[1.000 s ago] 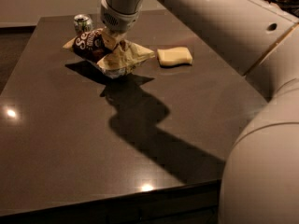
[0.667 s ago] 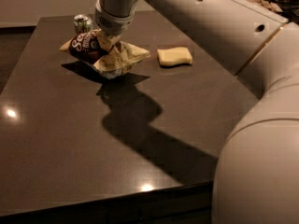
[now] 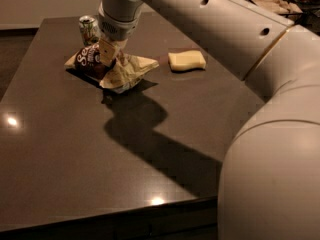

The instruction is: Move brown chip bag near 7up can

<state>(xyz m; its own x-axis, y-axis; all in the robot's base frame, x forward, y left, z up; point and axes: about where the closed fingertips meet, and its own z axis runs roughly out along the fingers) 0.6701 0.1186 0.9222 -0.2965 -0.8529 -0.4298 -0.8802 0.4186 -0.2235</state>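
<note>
Obs.: the arm reaches in from the right of the frame to the upper left. The gripper points down over the brown chip bag. Its fingers are opening around a crumpled fold near the bag's middle.

Bag position: upper left of the desk, dark front panel turned toward the left. The foil is bunched up around the fingers. The lower edges seem to touch the desk or sit just off it; cannot tell which.

The 7up can stands upright just behind the bag's left end, near it but apart. A pale yellow sponge block lies to the right, well apart from both.

Judgement: the goal looks nearly met, with the release under way.

Risks:
- The can is light and narrow-based. Any further push toward the upper left could drive the bag's stiff corner into it and tip or roll it.
- The opening fingers are still close to a loose fold, so crinkly film could snag and the bag be lifted or dragged.
- On opening, the bunched foil may spring back and nudge the can.
- The wrist housing hangs close above the can; a careless retreat could clip it.
</note>
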